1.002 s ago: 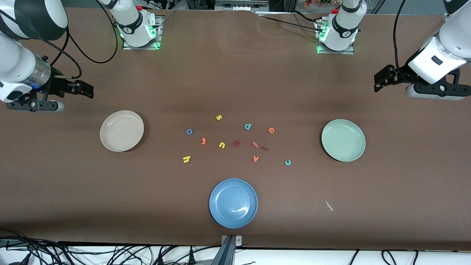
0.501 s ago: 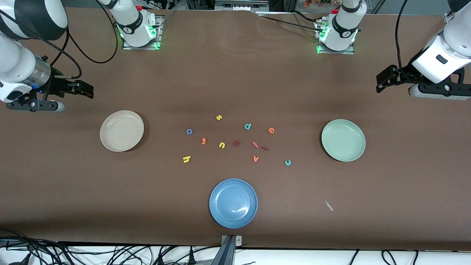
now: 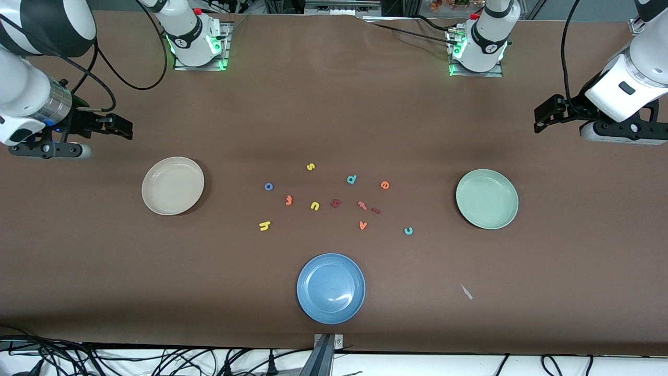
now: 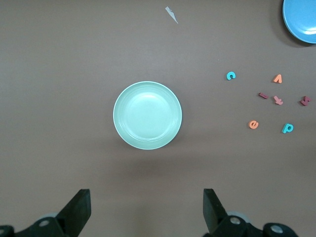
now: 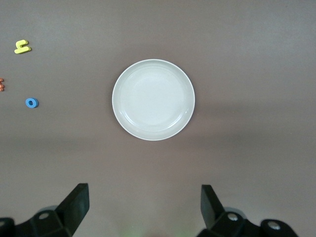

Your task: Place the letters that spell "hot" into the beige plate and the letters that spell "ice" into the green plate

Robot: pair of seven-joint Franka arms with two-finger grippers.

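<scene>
The beige plate lies toward the right arm's end, the green plate toward the left arm's end, both bare. Between them lie the yellow "h", blue "o", orange "t", dark red "i", teal "c" and orange "e". My right gripper hangs open beside the beige plate. My left gripper hangs open beside the green plate. Neither holds anything.
A blue plate sits near the front edge. Other letters lie among the task's: yellow "s", yellow "u", teal "d", orange "v" and two reddish ones. A pale scrap lies nearer the camera.
The left arm's wrist has shifted a little toward its own end of the table. The right arm and all letters have stayed put.
</scene>
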